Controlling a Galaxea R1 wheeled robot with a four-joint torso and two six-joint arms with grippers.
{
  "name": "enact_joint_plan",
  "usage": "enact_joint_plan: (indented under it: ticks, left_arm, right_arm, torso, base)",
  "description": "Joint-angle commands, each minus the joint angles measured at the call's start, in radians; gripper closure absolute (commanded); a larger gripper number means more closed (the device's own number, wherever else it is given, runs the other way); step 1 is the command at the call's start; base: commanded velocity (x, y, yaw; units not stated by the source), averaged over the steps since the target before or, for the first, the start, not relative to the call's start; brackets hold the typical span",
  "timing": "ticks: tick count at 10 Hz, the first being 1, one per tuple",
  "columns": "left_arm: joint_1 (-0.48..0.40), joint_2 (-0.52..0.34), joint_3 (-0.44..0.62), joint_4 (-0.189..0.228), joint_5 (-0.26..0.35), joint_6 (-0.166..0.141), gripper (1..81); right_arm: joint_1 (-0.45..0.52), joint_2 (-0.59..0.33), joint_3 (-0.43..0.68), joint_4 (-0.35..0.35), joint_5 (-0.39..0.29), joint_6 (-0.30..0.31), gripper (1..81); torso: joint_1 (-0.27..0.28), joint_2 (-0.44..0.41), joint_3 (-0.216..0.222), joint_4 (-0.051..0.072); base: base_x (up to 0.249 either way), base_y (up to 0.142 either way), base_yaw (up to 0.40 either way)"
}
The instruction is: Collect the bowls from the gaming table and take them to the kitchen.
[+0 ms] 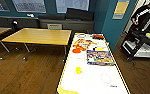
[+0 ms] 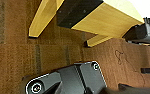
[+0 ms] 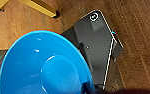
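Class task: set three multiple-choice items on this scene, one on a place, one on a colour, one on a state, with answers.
1. Where is the yellow bowl? A on the gaming table; B on a wooden table; C on the floor.
2. The bowl in the right wrist view is: A red; B blue; C green.
3. The colourful box on the gaming table: A stands on edge; B lies flat; C hangs off the rim.
Answers: A, it sits on the white top; B, it is bright blue; B, its printed face points up.
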State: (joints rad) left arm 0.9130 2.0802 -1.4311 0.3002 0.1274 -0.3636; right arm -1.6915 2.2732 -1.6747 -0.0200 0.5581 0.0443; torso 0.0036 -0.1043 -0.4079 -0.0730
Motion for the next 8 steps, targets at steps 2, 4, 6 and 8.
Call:
enact_joint_plan:
  ticks: [2,4,6,8]
  left_arm:
    - [-0.292,-0.025,0.093,-0.012,0.272,-0.088,1.0]
    - [-0.386,0.012,0.104,-0.009,0.348,-0.126,1.0]
    - [-0.481,0.052,0.104,-0.001,0.408,-0.176,1.0]
    - [-0.581,0.091,0.116,0.06,0.489,-0.264,1.0]
  right_arm:
    - [0.011,-0.027,-0.009,-0.021,-0.052,-0.003,81.1]
    - [0.014,-0.031,-0.009,-0.02,-0.058,-0.001,81.1]
    - [0.014,-0.028,-0.009,-0.02,-0.064,-0.001,81.1]
    - [0.015,-0.028,-0.006,-0.02,-0.064,-0.001,81.1]
  torso:
    - [0.0,0.0,0.0,0.0]
    - [0.0,0.0,0.0,0.0]
    - [0.0,0.0,0.0,0.0]
    - [0.0,0.0,0.0,0.0]
  base:
    - [0.0,0.0,0.0]
    - [0.0,0.0,0.0]
    - [0.0,0.0,0.0]
    - [0.0,0.0,0.0]
